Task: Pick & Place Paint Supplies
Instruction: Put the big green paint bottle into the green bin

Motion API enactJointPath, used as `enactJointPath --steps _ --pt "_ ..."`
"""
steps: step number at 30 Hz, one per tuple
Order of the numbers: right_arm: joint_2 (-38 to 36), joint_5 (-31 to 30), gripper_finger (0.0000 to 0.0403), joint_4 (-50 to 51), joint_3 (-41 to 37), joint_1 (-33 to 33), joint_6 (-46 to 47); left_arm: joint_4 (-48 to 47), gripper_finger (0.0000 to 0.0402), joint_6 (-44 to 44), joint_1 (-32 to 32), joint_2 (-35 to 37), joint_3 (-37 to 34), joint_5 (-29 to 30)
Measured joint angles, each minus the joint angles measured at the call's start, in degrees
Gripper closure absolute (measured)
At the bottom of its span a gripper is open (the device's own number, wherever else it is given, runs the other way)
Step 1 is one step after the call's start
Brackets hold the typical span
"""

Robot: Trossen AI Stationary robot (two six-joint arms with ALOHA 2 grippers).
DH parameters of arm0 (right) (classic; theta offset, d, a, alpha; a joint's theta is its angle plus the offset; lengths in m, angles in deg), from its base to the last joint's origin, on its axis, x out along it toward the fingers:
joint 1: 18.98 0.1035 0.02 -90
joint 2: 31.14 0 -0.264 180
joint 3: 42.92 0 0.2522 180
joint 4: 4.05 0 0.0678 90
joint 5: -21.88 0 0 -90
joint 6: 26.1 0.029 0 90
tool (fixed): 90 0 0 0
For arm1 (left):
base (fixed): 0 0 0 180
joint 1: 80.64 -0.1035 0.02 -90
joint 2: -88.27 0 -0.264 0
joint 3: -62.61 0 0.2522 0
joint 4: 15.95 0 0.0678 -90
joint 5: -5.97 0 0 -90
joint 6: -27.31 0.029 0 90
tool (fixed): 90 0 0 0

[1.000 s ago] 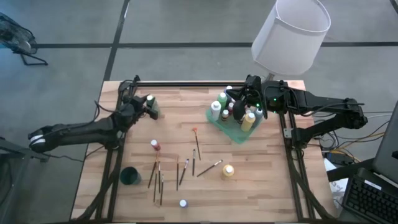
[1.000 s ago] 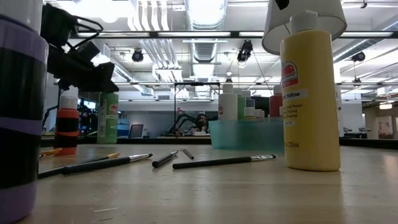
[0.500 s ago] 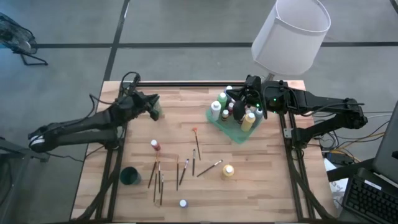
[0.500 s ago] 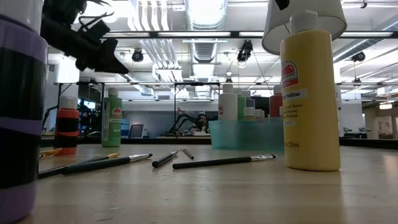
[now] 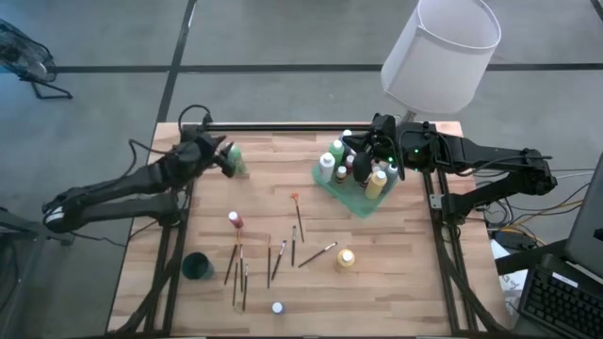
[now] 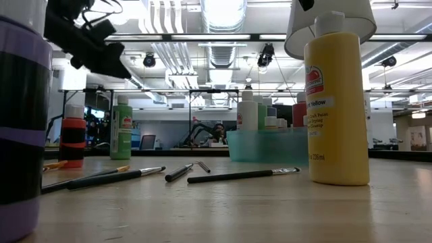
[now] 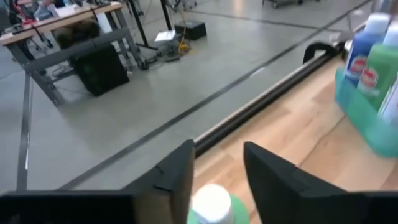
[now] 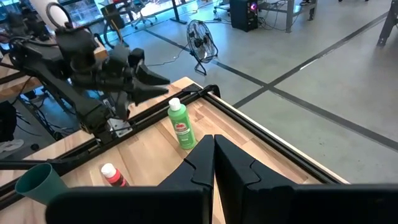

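Two dark fingers (image 7: 177, 180) of the left gripper (image 7: 214, 171) stand parted above the white cap of an upright green paint bottle (image 7: 212, 206), one finger to each side of the cap and neither touching it. Seen from above, this gripper (image 5: 222, 155) hovers over the green paint bottle (image 5: 235, 161) near the table's (image 5: 254, 193) far left corner, and the bottle stands free on the wood.

Fingers of the right gripper (image 8: 214, 152) are pressed together and hold nothing. This gripper (image 5: 377, 141) waits above the translucent green tray (image 5: 358, 200) at the far right, where several paint bottles (image 5: 350, 162) stand.

Nearer the front lie loose brushes (image 5: 273, 259), with a red bottle (image 5: 235, 219), a yellow bottle (image 5: 345, 259), a small white-capped bottle (image 5: 277, 308) and a dark green cup (image 5: 197, 266) around them.
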Motion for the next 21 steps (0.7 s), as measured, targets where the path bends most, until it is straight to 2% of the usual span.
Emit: enactJointPath --steps 4,9,21 --pt "0.00 0.00 0.0394 -0.03 0.00 0.00 0.02 -0.28 0.0211 -1.08 0.00 0.04 -2.37 -0.02" --pt "0.00 0.00 0.0394 -0.04 0.00 0.00 0.02 3.30 0.0181 -2.55 0.00 0.20 -6.18 0.02" --pt "0.00 -0.05 0.0394 -0.11 0.00 0.00 0.02 23.82 0.0169 -4.54 0.00 0.26 -17.55 1.38"
